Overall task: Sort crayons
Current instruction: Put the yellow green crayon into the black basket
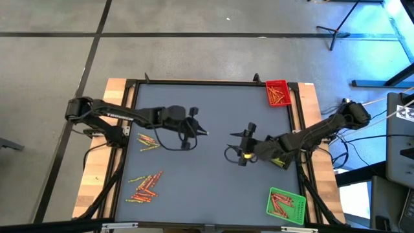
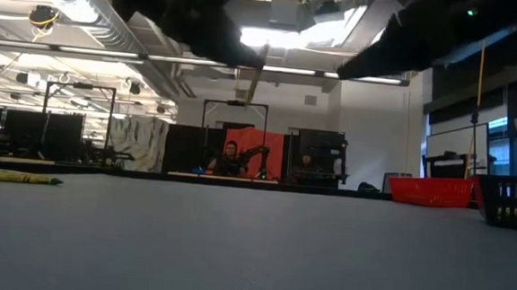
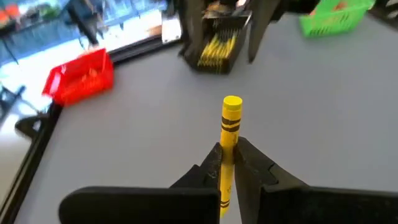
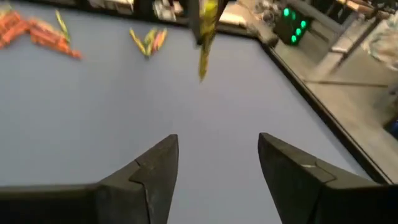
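Above mid-desk the left claw (image 3: 227,163) pinched a yellow crayon (image 3: 230,134), lifted clear, facing the right claw (image 4: 217,168), whose fingers stood wide and empty. It looked like a handover; the right claw would need to close on the crayon's free end.

A grey table (image 1: 213,162) with a dark frame carries everything here. On it, a red tray (image 1: 277,92) sits at one corner and a green tray (image 1: 286,206) at another, both with crayons inside. Loose crayons (image 1: 145,188) lie heaped by the left edge, a smaller bunch (image 1: 148,142) just beyond them.
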### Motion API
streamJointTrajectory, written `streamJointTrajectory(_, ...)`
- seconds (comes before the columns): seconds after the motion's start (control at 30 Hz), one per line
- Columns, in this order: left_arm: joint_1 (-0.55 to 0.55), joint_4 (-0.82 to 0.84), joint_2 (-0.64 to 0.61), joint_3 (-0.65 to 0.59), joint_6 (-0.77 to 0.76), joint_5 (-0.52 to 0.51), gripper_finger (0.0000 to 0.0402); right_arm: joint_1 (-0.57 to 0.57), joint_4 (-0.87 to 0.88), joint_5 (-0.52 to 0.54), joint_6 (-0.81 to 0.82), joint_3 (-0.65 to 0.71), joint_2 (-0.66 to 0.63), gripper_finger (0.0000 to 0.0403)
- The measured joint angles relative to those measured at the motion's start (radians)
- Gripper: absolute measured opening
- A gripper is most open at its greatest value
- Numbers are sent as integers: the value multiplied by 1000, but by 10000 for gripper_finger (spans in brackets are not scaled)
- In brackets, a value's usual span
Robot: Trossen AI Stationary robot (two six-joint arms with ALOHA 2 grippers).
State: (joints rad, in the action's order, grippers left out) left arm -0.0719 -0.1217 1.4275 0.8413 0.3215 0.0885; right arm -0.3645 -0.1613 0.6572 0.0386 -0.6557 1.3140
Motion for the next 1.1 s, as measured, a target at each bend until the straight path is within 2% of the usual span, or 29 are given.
streamJointTrajectory(0.13,43,-169,2,-41,3,0,8,50,-140,-67,-76,9,26,211)
streamJointTrajectory(0.3,73,-349,33,-81,-2,0,8,82,-371,-204,-203,9,138,205)
streamJointTrajectory(0.43,90,-428,51,-72,-19,3,8,113,-469,-219,-258,-28,223,204)
streamJointTrajectory(0.53,101,-418,53,-76,-22,5,8,133,-472,-270,-259,-74,266,204)
streamJointTrajectory(0.63,107,-417,53,-75,-23,3,8,136,-470,-264,-257,-107,293,196)
streamJointTrajectory(0.73,113,-403,53,-75,-23,1,8,135,-464,-276,-260,-111,294,160)
streamJointTrajectory(0.97,117,-381,53,-75,-21,-7,8,122,-473,-272,-290,-112,284,25)
streamJointTrajectory(1.03,118,-378,53,-75,-21,-2,8,122,-468,-275,-290,-112,284,13)
streamJointTrajectory(1.1,124,-376,53,-75,-21,-4,10,122,-465,-285,-290,-112,284,23)
